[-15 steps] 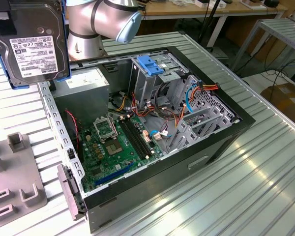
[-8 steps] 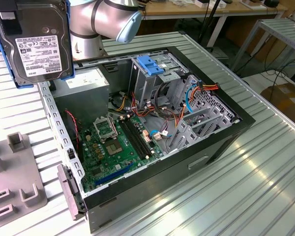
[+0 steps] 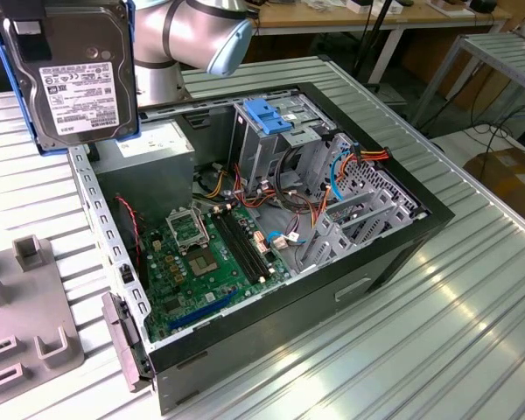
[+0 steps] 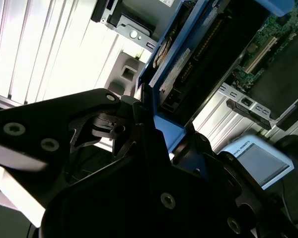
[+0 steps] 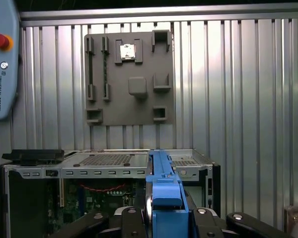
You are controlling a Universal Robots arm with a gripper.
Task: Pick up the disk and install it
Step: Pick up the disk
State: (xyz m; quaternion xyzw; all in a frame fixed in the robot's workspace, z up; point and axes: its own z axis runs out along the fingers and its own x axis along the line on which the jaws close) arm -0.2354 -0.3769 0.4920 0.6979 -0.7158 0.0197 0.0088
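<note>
Overhead, disk in the clamp

Exterior view: it hangs high at the exterior view's left, above the open computer case. Second wrist view: the gripper appears clamped on its blue carrier. First wrist view: carrier edge-on in that grip.

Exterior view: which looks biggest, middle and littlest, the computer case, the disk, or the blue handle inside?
1. computer case, biggest by far.
2. the disk; it seems held up near the camera, so it may look bigger than it is.
3. blue handle, smallest.
</note>
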